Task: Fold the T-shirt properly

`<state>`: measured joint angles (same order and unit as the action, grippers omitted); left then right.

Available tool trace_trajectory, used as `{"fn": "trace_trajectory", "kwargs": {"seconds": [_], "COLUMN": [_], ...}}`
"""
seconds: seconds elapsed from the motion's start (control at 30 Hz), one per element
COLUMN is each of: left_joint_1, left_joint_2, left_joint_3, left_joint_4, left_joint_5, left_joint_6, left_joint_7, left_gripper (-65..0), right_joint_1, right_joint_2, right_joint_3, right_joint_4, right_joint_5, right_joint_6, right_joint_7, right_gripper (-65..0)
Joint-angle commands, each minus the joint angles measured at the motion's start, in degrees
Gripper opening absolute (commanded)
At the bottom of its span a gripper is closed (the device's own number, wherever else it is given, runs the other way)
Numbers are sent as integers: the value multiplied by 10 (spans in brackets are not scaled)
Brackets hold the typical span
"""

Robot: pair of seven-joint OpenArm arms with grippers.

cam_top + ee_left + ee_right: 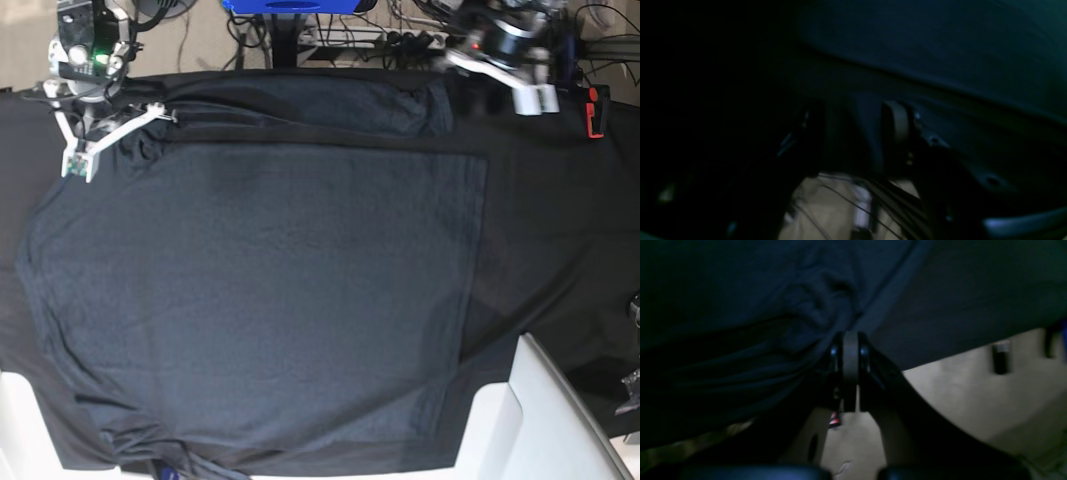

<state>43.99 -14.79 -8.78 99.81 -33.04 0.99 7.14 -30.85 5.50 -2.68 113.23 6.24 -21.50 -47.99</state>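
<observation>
Beyond your right fingers (850, 350) sits a bunched ridge of the T-shirt (260, 300): the pads are pressed together on nothing, and the creases lie past the fingertips, so you do not have hold of the knit near one top corner. Beside those fingers, off the garment's hem, lies the smoother black cloth (560, 220) that covers the desk (20, 400).

Your left fingers (853, 133) stand partly spread with dark fabric ahead of them; the wrist view is too dim to say whether they grip anything, and the base view shows that arm blurred near the other top corner, so treat it as unsettled.

Outward from both sets of fingers, the shirt spreads flat across the desk, reaching toward the near edge, with some gathering at the far corners and at the near one.

Judge the cloth as light, limp and stretchy: it will sag and drag instead of holding shape, and a single-layer pinch may slip. Take it at seams or the hem, where the knit is doubled, and lift both corners evenly so the fold line stays straight.
</observation>
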Motion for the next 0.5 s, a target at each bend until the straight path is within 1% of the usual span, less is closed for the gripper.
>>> {"fn": "trace_trajectory", "kwargs": {"seconds": [0.0,0.1,0.2,0.3,0.37,0.4,0.47], "left_joint_1": [5,6,8,7,6,5,5], "left_joint_2": [-3,-4,-4,-4,-3,-3,-2], "left_joint_3": [-10,-30,-38,-38,-34,-33,-32], "left_joint_4": [11,10,8,8,8,8,8], "left_joint_5": [0,0,0,0,0,0,0], "left_joint_6": [-7,-7,-7,-7,-7,-7,-7], "left_joint_7": [-10,-10,-10,-10,-10,-10,-10], "left_gripper": [-382,-382,-382,-382,-382,-382,-382], "right_joint_1": [-1,-9,-8,-8,-7,-8,-8], "right_joint_2": [5,12,16,18,24,34,43], "right_joint_3": [4,28,59,87,91,91,91], "right_joint_4": [15,15,15,15,15,15,15], "right_joint_5": [13,72,124,162,187,201,226], "right_joint_6": [-2,-2,-2,-1,14,32,58], "right_joint_7": [20,49,50,47,46,46,46], "right_gripper": [-650,-650,-650,-650,-650,-650,-650]}}
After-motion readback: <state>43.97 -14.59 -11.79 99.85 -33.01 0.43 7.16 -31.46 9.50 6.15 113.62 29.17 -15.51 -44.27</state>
